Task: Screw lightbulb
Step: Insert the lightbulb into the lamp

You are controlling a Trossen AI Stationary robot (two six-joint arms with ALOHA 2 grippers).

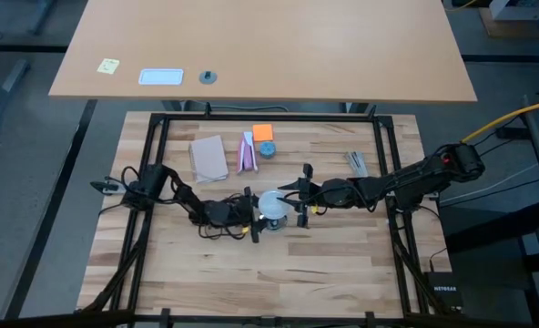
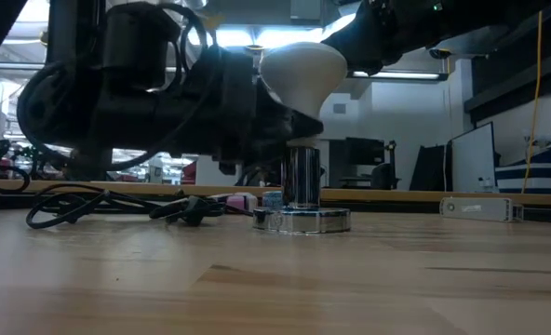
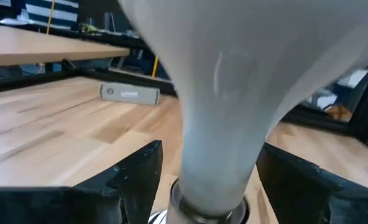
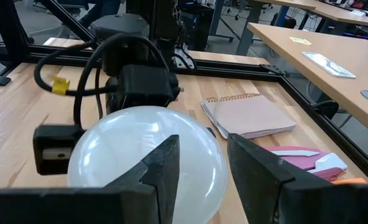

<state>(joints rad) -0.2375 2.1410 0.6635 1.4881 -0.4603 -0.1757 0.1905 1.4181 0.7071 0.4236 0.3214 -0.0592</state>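
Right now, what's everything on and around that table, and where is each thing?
bulb: one, frosted white, table centre, upright on the socket
socket: one, silvery, under the bulb, with a dark cord
notebook: one, pinkish, far left of centre
packet: one, pink and white, beside the notebook
orange pad: one, far centre
blue disc: one, below the orange pad
silver bar: one, far right
desk: one, tan, beyond the table, with a yellow note, a white card and a grey disc
left gripper: fingers either side of the bulb's neck
right gripper: fingers over the bulb's globe
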